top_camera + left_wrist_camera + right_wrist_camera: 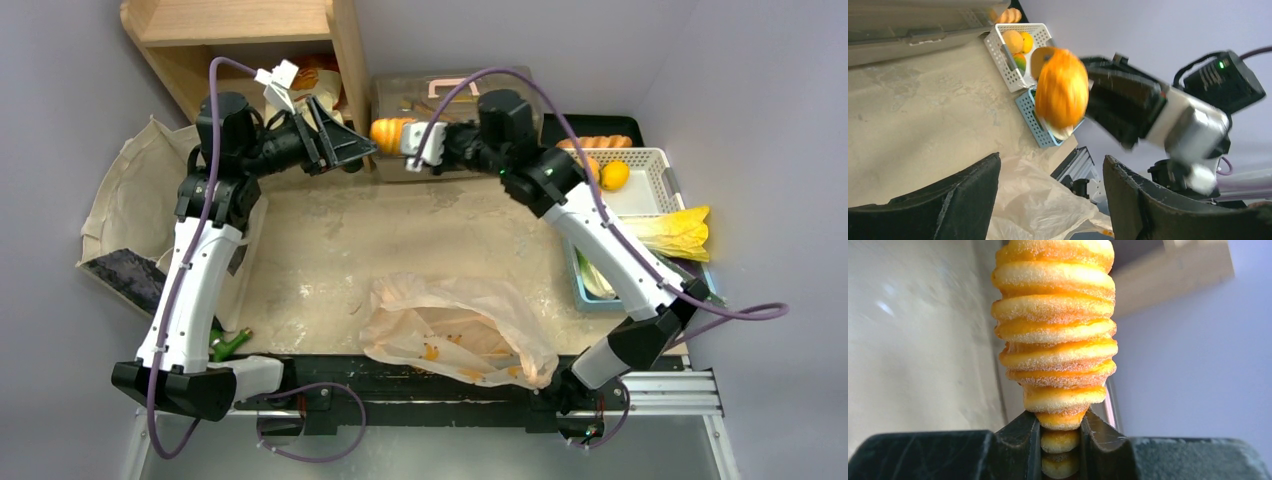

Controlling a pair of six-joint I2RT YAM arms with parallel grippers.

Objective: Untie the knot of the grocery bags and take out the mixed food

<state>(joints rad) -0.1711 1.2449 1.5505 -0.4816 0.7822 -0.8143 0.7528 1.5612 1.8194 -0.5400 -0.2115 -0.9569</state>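
A long orange ridged bread roll of the mixed food hangs in the air over the table's far side. My right gripper (412,138) (1060,421) is shut on its narrow end. My left gripper (355,152) (1050,200) stands open just left of the roll's thick end, not touching it, with nothing between its fingers. The pale-orange grocery bag (455,330) (1033,200) lies crumpled and slack near the table's front edge. The knot does not show in any view.
A white basket (650,156) with round orange fruit (614,175) and a blue basket (580,275) stand at the right, a yellow-green cabbage (680,232) across them. A wooden shelf (240,40) and clear box (400,95) stand behind; a cloth bag (130,200) lies left.
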